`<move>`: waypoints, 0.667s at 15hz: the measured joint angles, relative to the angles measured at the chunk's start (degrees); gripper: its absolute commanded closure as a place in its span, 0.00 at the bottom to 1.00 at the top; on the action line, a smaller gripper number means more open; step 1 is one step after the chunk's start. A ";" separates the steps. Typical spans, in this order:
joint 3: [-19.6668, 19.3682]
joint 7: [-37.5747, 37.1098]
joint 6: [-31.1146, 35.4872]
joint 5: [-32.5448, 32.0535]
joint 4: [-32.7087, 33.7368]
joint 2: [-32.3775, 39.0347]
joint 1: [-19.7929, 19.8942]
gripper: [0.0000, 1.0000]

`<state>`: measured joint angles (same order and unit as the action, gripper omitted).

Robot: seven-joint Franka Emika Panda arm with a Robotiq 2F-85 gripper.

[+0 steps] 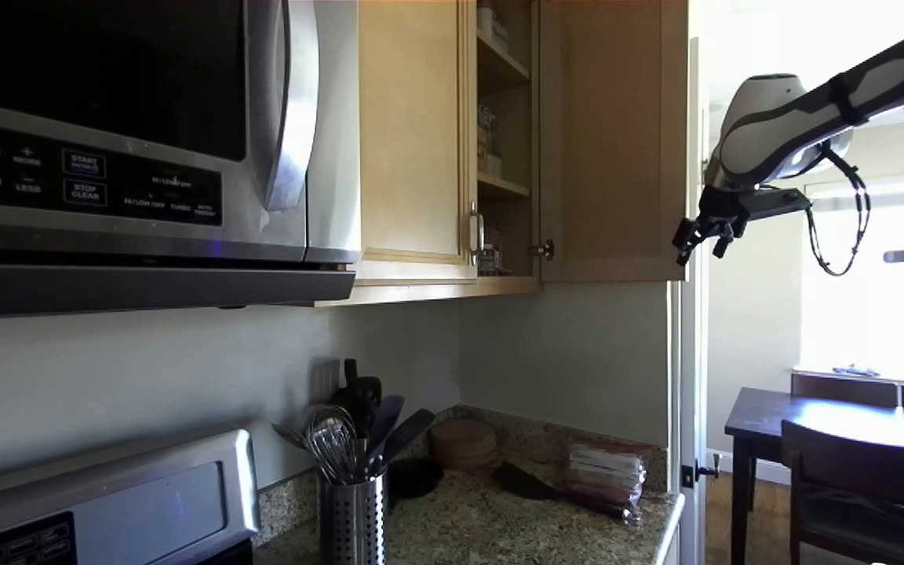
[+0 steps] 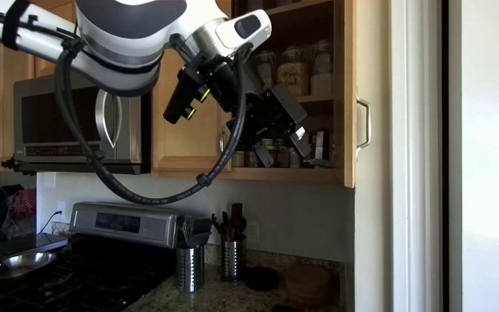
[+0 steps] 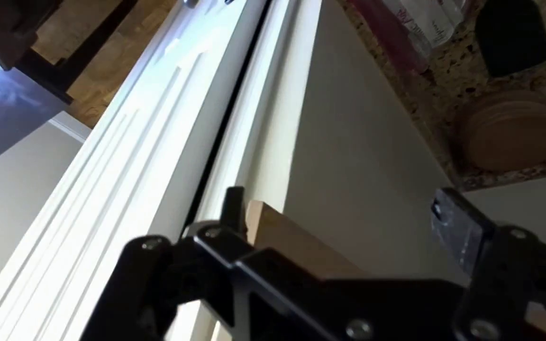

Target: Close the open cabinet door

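The cabinet door (image 1: 609, 141) is tan wood and stands wide open, its plain inner face showing in an exterior view. In an exterior view it is nearly edge-on (image 2: 347, 86), with its silver handle (image 2: 364, 123) on the outer side. My gripper (image 1: 701, 242) is open at the door's free edge, near its lower corner; it also shows in front of the open cabinet (image 2: 282, 150). In the wrist view the fingers are wide apart (image 3: 346, 220). The door's lower corner (image 3: 296, 244) lies between them, close beside the left finger; I cannot tell whether they touch.
The matching closed door (image 1: 413, 133) and a microwave (image 1: 279, 235) adjoin the open cabinet. Its shelves (image 2: 314, 99) hold jars. A white door frame (image 2: 405, 130) stands beside the open door. Utensil holders (image 1: 354, 518) and wrapped packs (image 1: 605, 475) are on the counter below.
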<state>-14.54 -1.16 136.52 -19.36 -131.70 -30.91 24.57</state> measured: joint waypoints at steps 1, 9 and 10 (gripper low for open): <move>0.04 -0.72 0.13 -0.28 0.00 -0.38 0.74 0.00; -3.73 1.49 8.99 4.82 -1.92 1.03 -0.16 0.00; -4.36 2.91 10.71 5.63 -2.00 1.40 -0.69 0.00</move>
<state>-18.90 1.75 147.23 -13.73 -133.70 -29.51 23.89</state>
